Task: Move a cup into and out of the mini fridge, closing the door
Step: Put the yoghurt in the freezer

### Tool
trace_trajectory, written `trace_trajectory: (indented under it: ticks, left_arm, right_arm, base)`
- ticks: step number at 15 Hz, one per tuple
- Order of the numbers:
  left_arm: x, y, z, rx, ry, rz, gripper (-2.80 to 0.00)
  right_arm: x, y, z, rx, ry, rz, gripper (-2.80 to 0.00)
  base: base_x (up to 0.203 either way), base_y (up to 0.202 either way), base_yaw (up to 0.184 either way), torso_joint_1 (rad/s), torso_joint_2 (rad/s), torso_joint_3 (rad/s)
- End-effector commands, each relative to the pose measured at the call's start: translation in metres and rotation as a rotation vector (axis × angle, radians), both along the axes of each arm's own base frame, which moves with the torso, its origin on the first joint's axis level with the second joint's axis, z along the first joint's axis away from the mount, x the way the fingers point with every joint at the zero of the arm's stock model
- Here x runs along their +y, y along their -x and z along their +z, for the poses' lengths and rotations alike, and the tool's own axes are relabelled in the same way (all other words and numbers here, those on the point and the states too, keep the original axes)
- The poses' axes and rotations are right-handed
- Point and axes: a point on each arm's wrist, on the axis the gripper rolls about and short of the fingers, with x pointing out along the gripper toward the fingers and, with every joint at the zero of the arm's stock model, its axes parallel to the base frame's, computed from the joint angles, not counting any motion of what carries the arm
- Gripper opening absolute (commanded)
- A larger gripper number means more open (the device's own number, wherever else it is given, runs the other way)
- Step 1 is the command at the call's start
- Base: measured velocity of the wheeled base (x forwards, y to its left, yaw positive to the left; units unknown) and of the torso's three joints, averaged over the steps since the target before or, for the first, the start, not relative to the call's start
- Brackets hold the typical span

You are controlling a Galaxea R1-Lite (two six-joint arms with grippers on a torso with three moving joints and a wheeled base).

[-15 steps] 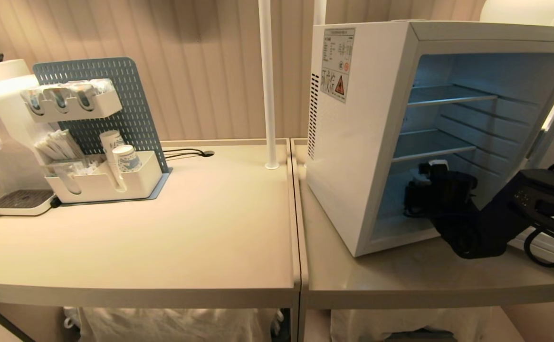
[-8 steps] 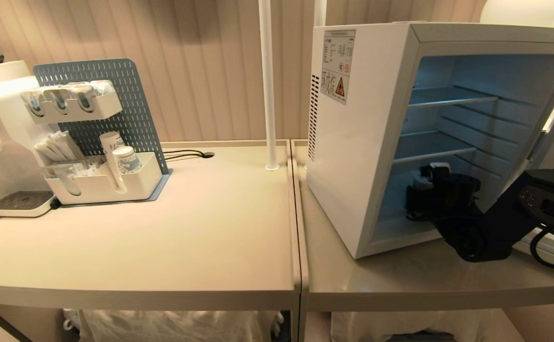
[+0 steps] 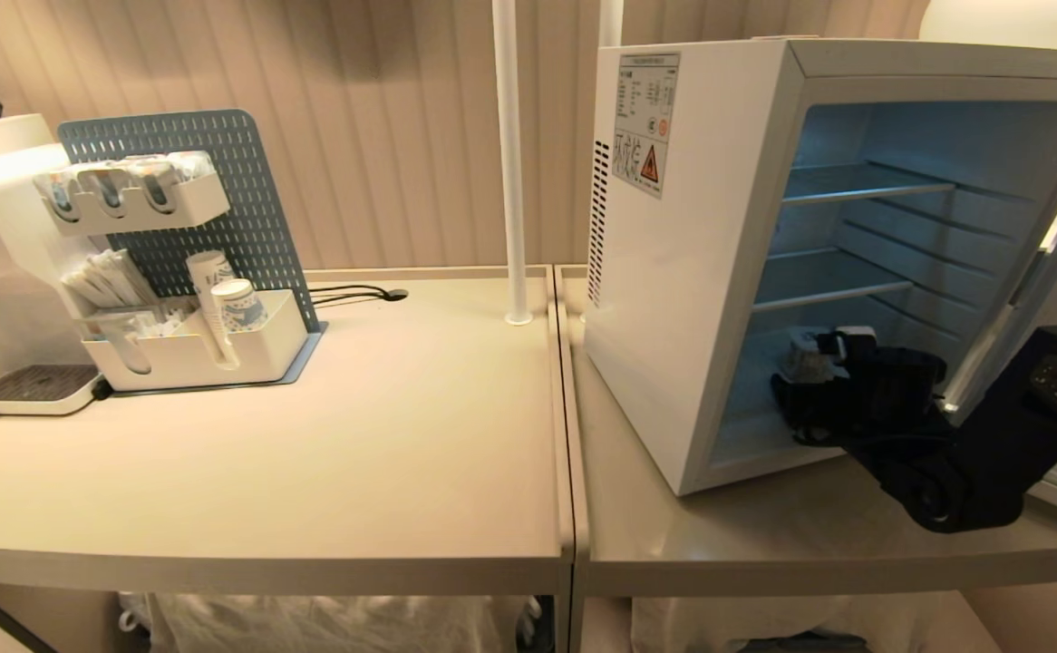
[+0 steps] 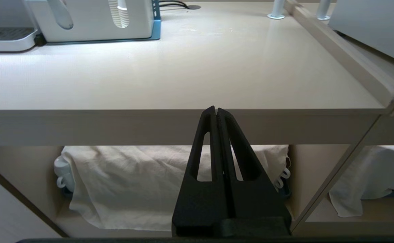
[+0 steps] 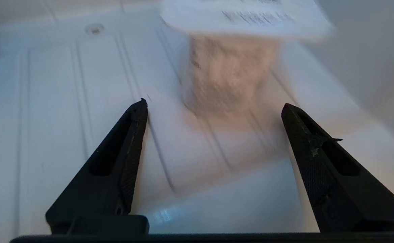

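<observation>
Cup (image 5: pixel 230 67) is set on the mini fridge (image 3: pixel 673 272) floor; right gripper (image 5: pixel 214 111) jaws are spread wide, so it is released.

Right claw (image 5: pixel 214 108) opened, released cup (image 5: pixel 230 74), backing out (fridge floor).

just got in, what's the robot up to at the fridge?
The right gripper is reaching into the bottom compartment of the mini fridge, whose door is swung open. Its fingers are spread wide with the cup standing on the fridge floor just beyond the tips, not gripped. The left gripper is shut and parked below the front edge of the table, holding nothing.
</observation>
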Motion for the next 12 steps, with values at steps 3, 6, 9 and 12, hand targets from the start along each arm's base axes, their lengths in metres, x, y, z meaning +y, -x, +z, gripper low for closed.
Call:
trace_trajectory:
  ticks: [3, 6, 9, 12]
  left_arm:
    - [0.0, 0.0, 0.0, 0.001, 0.0, 0.0, -2.8]
    - [0.0, 0.0, 0.0, 0.001, 0.0, 0.0, -2.8]
    - [0.0, 0.0, 0.0, 0.002, 0.0, 0.0, -2.8]
    - [0.0, 0.0, 0.0, 0.001, 0.0, 0.0, -2.8]
  right_arm:
    - [0.0, 0.036, 0.031, -0.076, -0.009, 0.008, 0.0]
    - [-0.001, 0.061, 0.052, -0.116, -0.019, 0.033, 0.0]
    - [-0.002, 0.097, 0.082, -0.173, -0.027, 0.052, 0.0]
    - [-0.003, 0.149, 0.11, -0.243, -0.041, 0.093, -2.8]
  base:
    - [0.0, 0.0, 0.0, 0.0, 0.0, 0.0]
    - [0.0, 0.0, 0.0, 0.0, 0.0, 0.0]
    - [0.0, 0.0, 0.0, 0.0, 0.0, 0.0]
    - [0.0, 0.0, 0.0, 0.0, 0.0, 0.0]
